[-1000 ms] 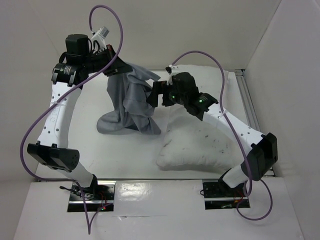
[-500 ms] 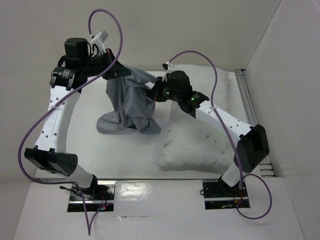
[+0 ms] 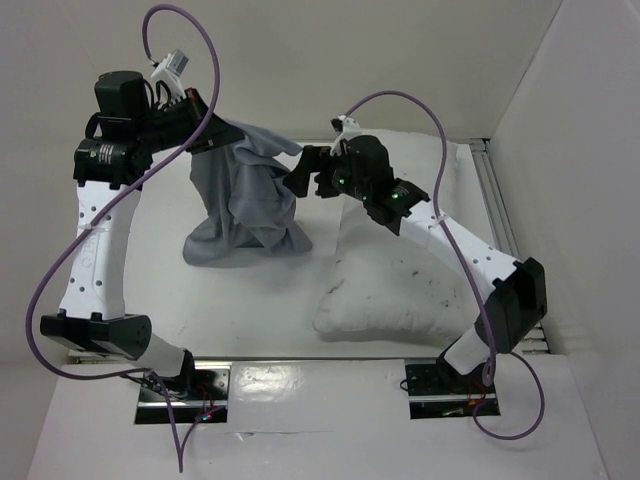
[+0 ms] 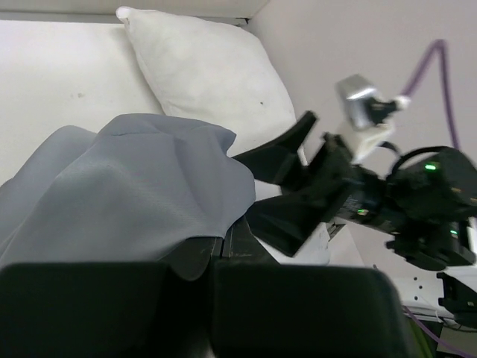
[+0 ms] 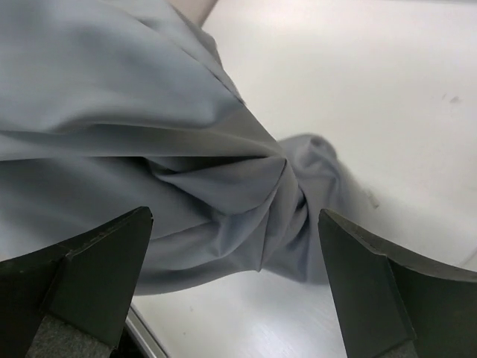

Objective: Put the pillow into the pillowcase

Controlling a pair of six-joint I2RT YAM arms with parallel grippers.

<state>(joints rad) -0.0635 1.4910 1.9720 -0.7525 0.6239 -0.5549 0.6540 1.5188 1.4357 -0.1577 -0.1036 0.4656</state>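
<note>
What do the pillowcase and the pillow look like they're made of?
The pillowcase: thin matte grey woven cloth, probably cotton or polyester; it hangs limp in soft folds. The pillow: white matte fabric shell, seemingly soft-filled; plump, dented, with dark specks.

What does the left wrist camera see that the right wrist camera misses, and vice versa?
Only the left wrist view: the white pillow, a purple cable and the right arm from outside. Only the right wrist view: a close-up of twisted folds in the pillowcase. Both: that grey pillowcase, the white table, and the right arm's fingers spread wide.
</note>
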